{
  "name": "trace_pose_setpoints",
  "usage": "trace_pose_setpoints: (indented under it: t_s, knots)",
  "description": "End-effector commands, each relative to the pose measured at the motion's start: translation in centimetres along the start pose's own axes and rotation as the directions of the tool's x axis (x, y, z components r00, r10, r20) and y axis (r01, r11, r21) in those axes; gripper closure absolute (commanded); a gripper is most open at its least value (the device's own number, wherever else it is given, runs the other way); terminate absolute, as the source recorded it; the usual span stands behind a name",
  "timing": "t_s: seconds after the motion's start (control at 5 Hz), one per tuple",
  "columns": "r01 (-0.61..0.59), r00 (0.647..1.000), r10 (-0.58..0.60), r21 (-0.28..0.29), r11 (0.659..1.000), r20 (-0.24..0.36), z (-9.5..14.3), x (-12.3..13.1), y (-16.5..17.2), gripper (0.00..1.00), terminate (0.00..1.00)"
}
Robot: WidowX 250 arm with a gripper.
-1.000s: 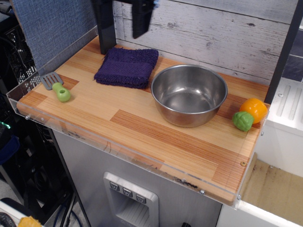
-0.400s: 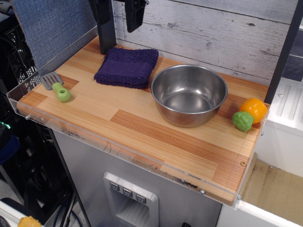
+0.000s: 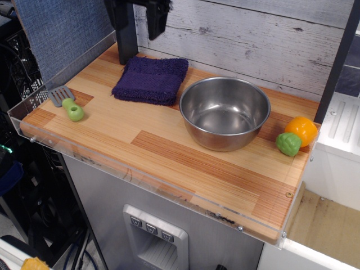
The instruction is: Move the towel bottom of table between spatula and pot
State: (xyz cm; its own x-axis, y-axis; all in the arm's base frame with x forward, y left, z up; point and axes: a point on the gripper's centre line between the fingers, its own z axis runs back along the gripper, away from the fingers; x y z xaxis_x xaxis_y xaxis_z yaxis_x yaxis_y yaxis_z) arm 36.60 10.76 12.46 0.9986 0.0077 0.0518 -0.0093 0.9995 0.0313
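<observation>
The dark purple towel (image 3: 151, 80) lies flat at the back of the wooden table (image 3: 169, 154), just left of the steel pot (image 3: 224, 112), its right corner near the pot's rim. The spatula (image 3: 66, 102), with its grey blade and lime-green handle, lies at the left edge. My gripper (image 3: 154, 18) is a dark shape at the top of the view, above and behind the towel and apart from it. Most of it is cut off by the frame edge, so I cannot tell how its jaws stand. It holds nothing that I can see.
A black upright post (image 3: 126, 34) stands at the back left beside the towel. A green toy vegetable (image 3: 288, 144) and an orange one (image 3: 302, 129) sit at the right edge. A clear plastic rim (image 3: 140, 179) runs along the front. A plank wall stands behind.
My gripper has moved a little to the left. The towel, pot and spatula have not moved.
</observation>
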Motion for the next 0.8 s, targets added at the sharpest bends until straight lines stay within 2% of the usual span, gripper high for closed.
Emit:
trace_pose_setpoints:
  t_s: [0.0, 0.2, 0.6]
  knots:
    - [-0.022, 0.999, 0.021, 0.026, 0.999, 0.034, -0.4, 1.7, 1.4, 0.00, 0.00]
    - [-0.020, 0.999, 0.019, 0.029, 0.999, 0.027, -2.0, 2.3, 1.7, 0.00, 0.00]
    - [-0.010, 0.998, 0.007, 0.050, 0.999, 0.066, -4.2, 3.2, 2.6, 0.00, 0.00]
